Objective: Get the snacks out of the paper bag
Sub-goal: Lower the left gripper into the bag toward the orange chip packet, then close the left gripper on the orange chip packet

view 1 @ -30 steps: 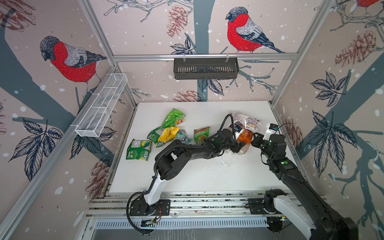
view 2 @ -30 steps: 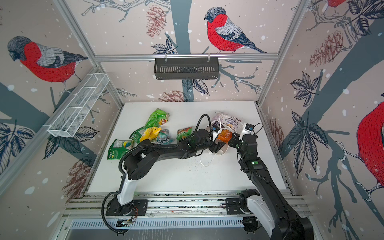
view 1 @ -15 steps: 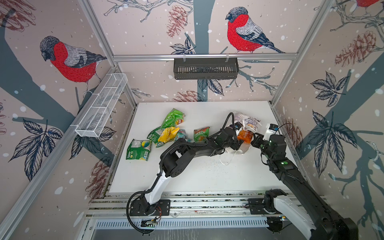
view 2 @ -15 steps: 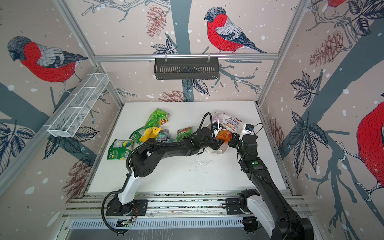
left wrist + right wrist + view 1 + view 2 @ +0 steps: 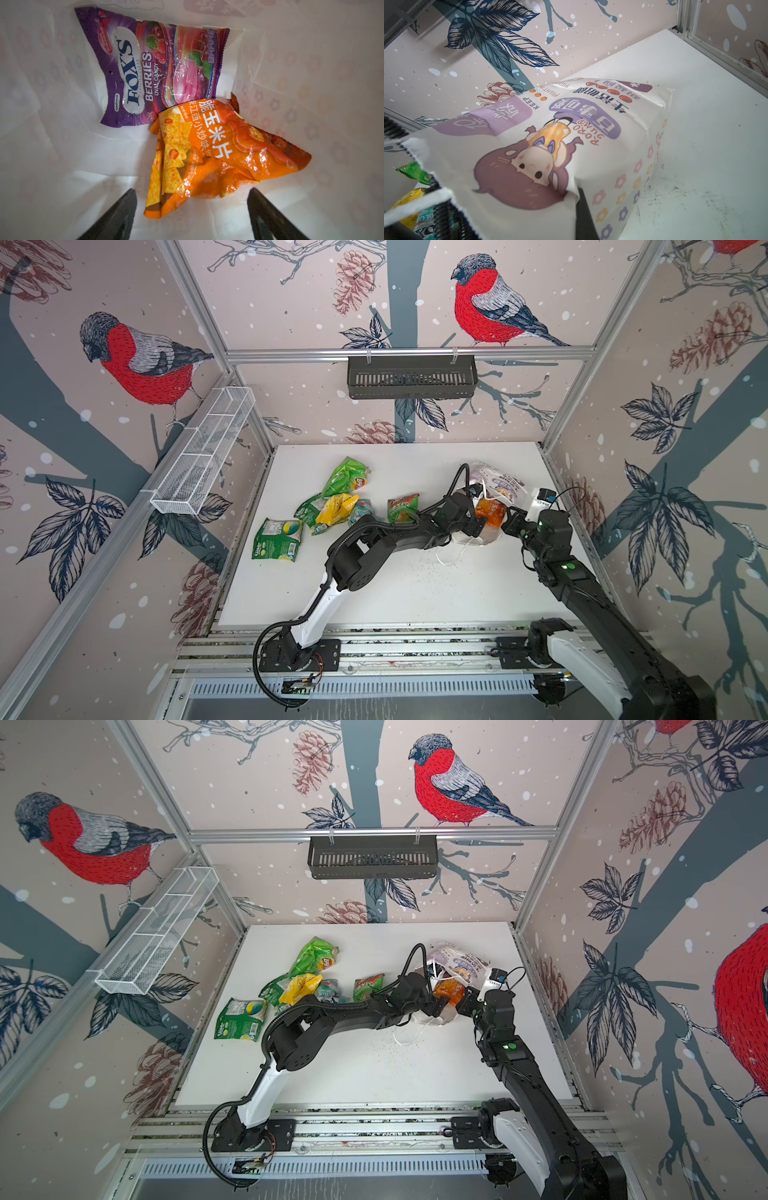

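The paper bag (image 5: 494, 485) lies on its side at the table's right, white with purple patches and a cartoon figure (image 5: 529, 162). My right gripper (image 5: 579, 193) is shut on the bag's wall near its mouth. My left gripper (image 5: 191, 193) is inside the bag, jaws wide open and holding nothing. An orange packet (image 5: 218, 153) lies just beyond its fingertips, with a purple candy packet (image 5: 149, 68) deeper in. The orange packet (image 5: 490, 512) shows at the bag mouth in both top views. Several snacks lie out on the table: green packets (image 5: 347, 477), a yellow one (image 5: 336, 508), a teal one (image 5: 361, 510).
A white wire basket (image 5: 203, 456) hangs on the left wall and a black basket (image 5: 411, 377) on the back rail. The bag's white cord handle (image 5: 451, 556) trails over the table (image 5: 415, 597) among crumbs. The right wall frame (image 5: 720, 54) runs close behind the bag.
My left gripper has opened wider and pushed a little further into the bag mouth, its elbow swinging right. The right gripper has held still, and the bag has shifted a little to the right.
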Motion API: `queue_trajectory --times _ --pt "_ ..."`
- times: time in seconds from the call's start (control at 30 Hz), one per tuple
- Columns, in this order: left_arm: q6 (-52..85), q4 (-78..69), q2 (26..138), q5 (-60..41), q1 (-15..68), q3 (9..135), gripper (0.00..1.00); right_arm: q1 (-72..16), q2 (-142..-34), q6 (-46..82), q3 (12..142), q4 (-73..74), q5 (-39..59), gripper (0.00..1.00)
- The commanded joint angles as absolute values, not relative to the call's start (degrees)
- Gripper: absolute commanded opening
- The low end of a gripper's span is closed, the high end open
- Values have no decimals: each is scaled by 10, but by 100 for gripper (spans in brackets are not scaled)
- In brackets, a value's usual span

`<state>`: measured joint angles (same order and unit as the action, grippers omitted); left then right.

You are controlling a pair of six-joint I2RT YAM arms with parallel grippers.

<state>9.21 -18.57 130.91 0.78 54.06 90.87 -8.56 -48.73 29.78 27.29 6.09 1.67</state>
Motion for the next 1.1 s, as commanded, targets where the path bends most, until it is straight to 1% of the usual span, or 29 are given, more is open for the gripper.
queue_trajectory --times 0.0,0.07,0.27,0.4,0.47,0.5,0.53,0.83,0.97,1.07 --pt "105 -164 1322 26 537 927 88 -85 -487 293 272 79 22 0" --pt "107 -160 1329 21 538 935 90 -85 -487 291 272 80 21 0" --pt "125 -176 1344 23 537 943 90 -85 -491 293 268 90 28 0" --pt "154 -174 1363 27 536 968 83 -85 -493 294 263 98 33 0" --pt "164 -179 1372 22 536 977 76 -84 -493 294 263 98 33 0" --pt "168 -182 1374 21 536 979 73 -84 -492 294 263 98 33 0" --pt "170 -187 1376 21 536 979 72 -84 -492 294 264 97 33 0" --pt "138 -241 1360 12 538 928 71 -83 -491 286 267 90 23 0" --pt "134 -232 1371 -7 538 947 69 -83 -498 286 267 94 26 0" --pt "131 -214 1386 -13 539 972 72 -83 -499 283 266 95 27 0"
